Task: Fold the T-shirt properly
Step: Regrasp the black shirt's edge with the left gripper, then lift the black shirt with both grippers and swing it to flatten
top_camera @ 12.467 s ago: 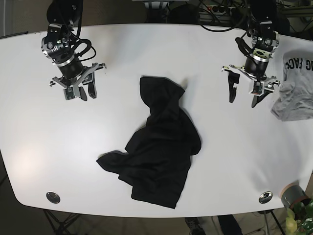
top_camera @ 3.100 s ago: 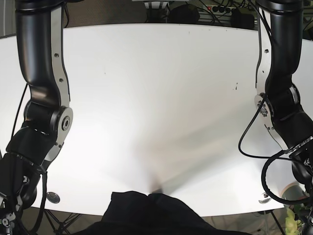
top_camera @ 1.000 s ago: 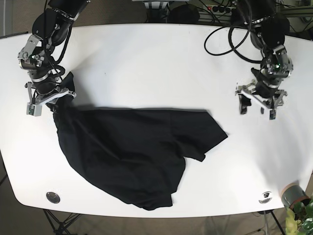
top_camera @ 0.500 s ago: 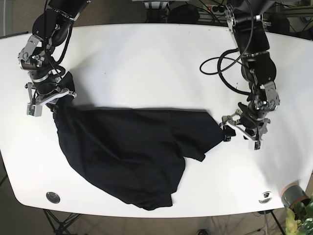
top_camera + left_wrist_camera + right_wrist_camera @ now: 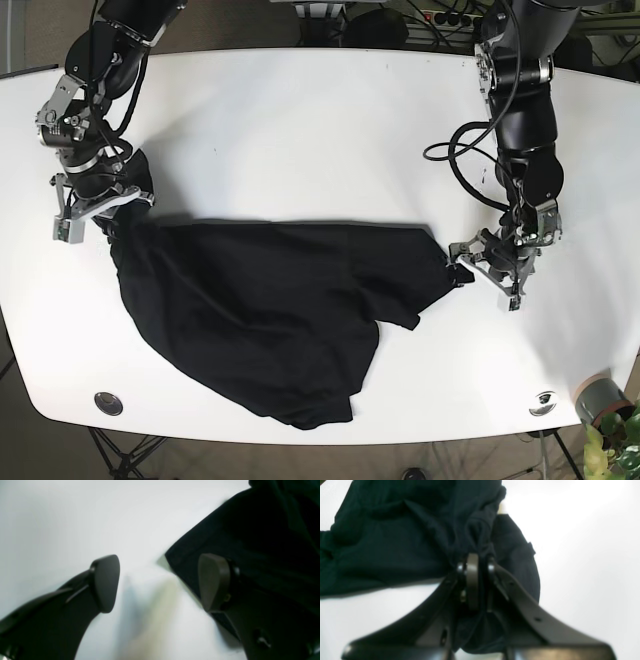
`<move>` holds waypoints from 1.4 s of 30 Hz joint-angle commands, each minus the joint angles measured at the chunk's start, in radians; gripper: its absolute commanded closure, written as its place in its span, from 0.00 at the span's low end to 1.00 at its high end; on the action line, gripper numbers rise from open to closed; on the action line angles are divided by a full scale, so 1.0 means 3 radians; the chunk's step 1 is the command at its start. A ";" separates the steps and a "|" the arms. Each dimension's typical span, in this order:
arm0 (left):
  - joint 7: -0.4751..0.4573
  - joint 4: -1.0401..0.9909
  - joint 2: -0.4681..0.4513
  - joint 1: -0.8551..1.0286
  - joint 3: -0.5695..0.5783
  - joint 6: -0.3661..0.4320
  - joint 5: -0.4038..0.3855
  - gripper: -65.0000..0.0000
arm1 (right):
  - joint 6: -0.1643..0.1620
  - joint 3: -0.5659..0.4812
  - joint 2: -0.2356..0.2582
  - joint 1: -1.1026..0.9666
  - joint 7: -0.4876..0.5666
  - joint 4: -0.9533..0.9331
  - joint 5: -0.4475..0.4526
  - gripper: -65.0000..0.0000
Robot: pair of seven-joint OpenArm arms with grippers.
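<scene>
Jaws of the right gripper (image 5: 477, 580) are pinched together on a bunched fold of the black shirt (image 5: 270, 310), with cloth gathered up between the pads and draped down behind them. In the base view that gripper (image 5: 100, 205) sits at the shirt's upper left corner, near the left edge of the white desk (image 5: 300, 130).

Jaws of the left gripper (image 5: 160, 582) stand wide apart with nothing between them. One pad hangs over bare desk (image 5: 62, 517); the other lies over the dark edge of the shirt (image 5: 250, 542), whose corner reaches into the gap from the right. Whether that pad touches the cloth cannot be told, as the wrist view is blurred. In the base view this gripper (image 5: 490, 265) is at the shirt's right-hand tip.

Between the two grippers the shirt lies spread on the desk, its top edge drawn nearly straight, the rest sagging toward the near edge in loose folds.

A grey pot (image 5: 600, 398) with a green plant (image 5: 615, 445) shows at the lower right corner.
</scene>
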 commanded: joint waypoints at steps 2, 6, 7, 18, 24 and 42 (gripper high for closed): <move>-0.0125 -0.0188 -0.0027 -0.0196 0.0042 -0.0068 -0.0045 0.28 | -0.0010 0.0004 0.0031 0.0090 0.0089 0.0071 0.0041 0.96; -0.0125 -0.0367 0.0029 -0.0247 0.0139 -0.0283 -0.0045 0.28 | -0.0010 -0.0001 0.0031 0.0111 0.0089 0.0071 0.0046 0.96; -0.0130 -0.0424 0.0065 -0.0257 0.0149 -0.0324 -0.0045 0.28 | -0.0010 -0.0001 0.0031 0.0136 0.0089 0.0071 0.0046 0.96; -0.0115 -0.0720 0.0238 -0.0318 0.0155 -0.0508 -0.0025 0.32 | -0.0010 -0.0001 0.0031 0.0233 0.0084 0.0066 0.0036 0.96; -0.0125 -0.0736 0.0259 -0.0308 0.0180 -0.0554 -0.0020 0.61 | -0.0015 -0.0001 0.0031 0.0249 0.0084 0.0066 0.0026 0.96; -0.0069 -0.0050 0.0233 -0.0318 -0.0152 -0.0544 -0.0122 1.00 | -0.0015 -0.0017 0.0062 0.0591 0.0084 0.0046 0.0016 0.96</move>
